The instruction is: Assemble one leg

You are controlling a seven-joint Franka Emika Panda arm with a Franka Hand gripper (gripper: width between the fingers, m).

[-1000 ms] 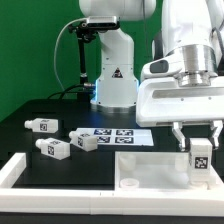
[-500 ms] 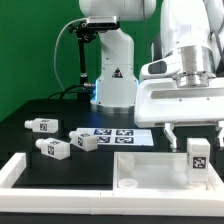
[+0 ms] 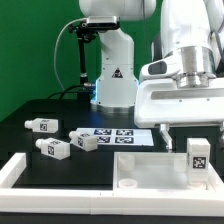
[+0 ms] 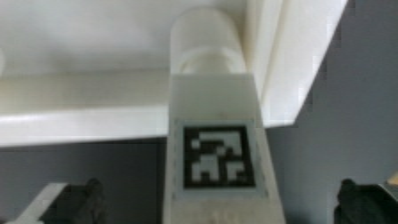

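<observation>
The tool [image 3: 192, 133] hovered with jaws spread wide, holding nothing, just above the leg [image 3: 197, 160], which stood upright beneath it on the white panel [image 3: 150, 166], apparently seated there to stand unaided.

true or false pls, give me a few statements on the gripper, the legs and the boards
1. The gripper is shut on the leg. False: its jaws stand open, clear of the leg on either side.
2. The leg stands upright on the white panel. True.
3. Three loose legs lie on the black table at the exterior view's left. True.
4. The marker board lies on top of the panel. False: it lies flat on the table.
</observation>
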